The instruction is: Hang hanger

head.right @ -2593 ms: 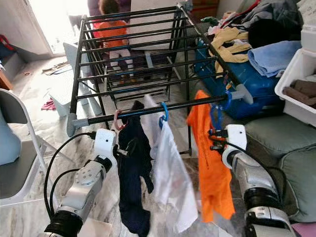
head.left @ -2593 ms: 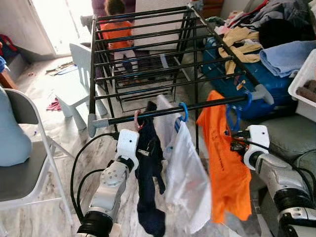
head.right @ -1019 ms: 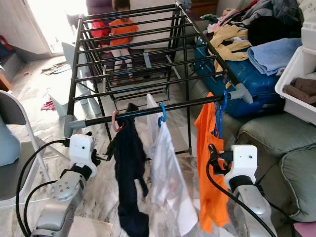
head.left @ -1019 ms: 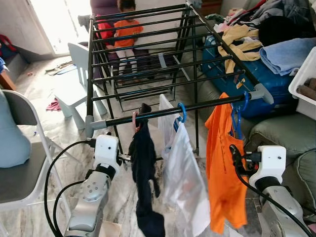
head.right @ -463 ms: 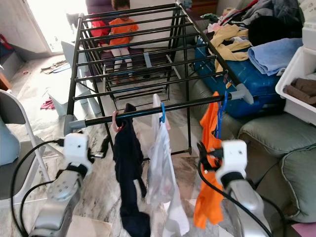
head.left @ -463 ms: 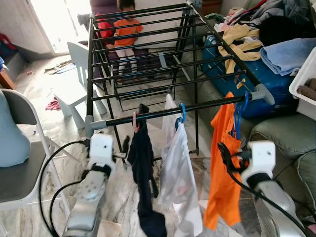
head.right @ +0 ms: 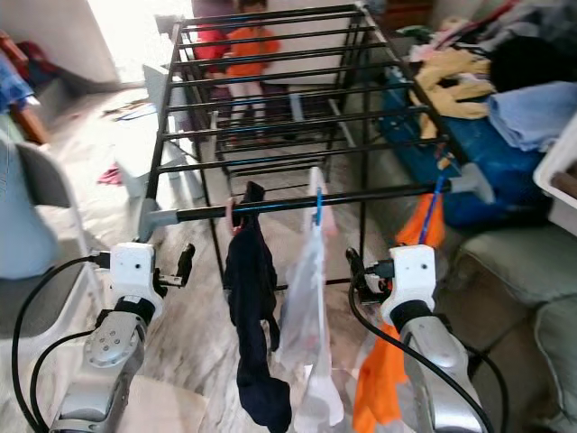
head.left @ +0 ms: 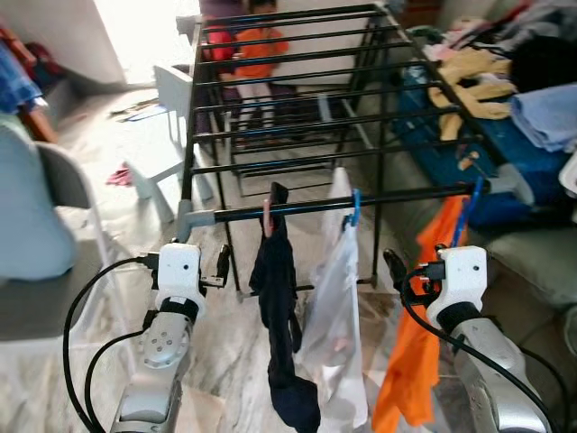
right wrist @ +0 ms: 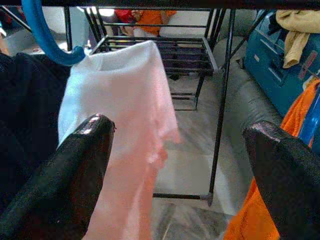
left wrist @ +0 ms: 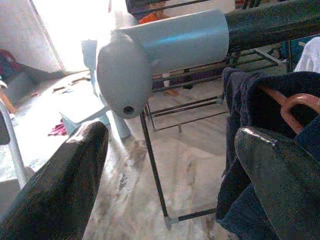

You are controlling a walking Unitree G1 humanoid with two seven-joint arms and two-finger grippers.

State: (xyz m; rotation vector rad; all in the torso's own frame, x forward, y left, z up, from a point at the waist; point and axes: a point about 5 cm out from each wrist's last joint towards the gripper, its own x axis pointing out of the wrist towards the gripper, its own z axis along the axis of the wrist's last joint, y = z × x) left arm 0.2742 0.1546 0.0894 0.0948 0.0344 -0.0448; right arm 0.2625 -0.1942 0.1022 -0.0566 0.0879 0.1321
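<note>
Hanging from the front rail of the black metal drying rack (head.left: 297,108) are three garments on hangers: a dark navy garment (head.left: 278,307) on a pink plastic hanger (head.left: 267,216) toward the rail's left end, a white translucent garment (head.left: 332,316) on a blue plastic hanger (head.left: 355,209) near the middle, and an orange shirt (head.left: 416,334) on a second blue hanger (head.left: 465,209) at the rail's right end, close to the grey end cap (head.left: 518,185). All three hooks sit over the rail and no gripper touches them.

The left gripper (head.left: 222,267) hovers below the rail's left end, just beside the navy garment, with its two black fingers (left wrist: 65,185) spread wide and nothing between them; its wrist view looks up at the rail's grey left cap (left wrist: 150,55). The right gripper (head.left: 393,269) hangs between the white garment and the orange shirt, below the rail, its fingers (right wrist: 75,170) likewise wide apart and empty.

Behind the rack a person in an orange top (head.left: 261,45) stands. A blue suitcase (head.left: 469,126) piled with yellow and blue clothes (head.left: 505,90) stands off the rack's right side, beside a grey-green cushioned sofa (head.left: 532,262). A grey folding chair (head.left: 54,234) stands to the left on the pale marble floor (head.left: 135,153).
</note>
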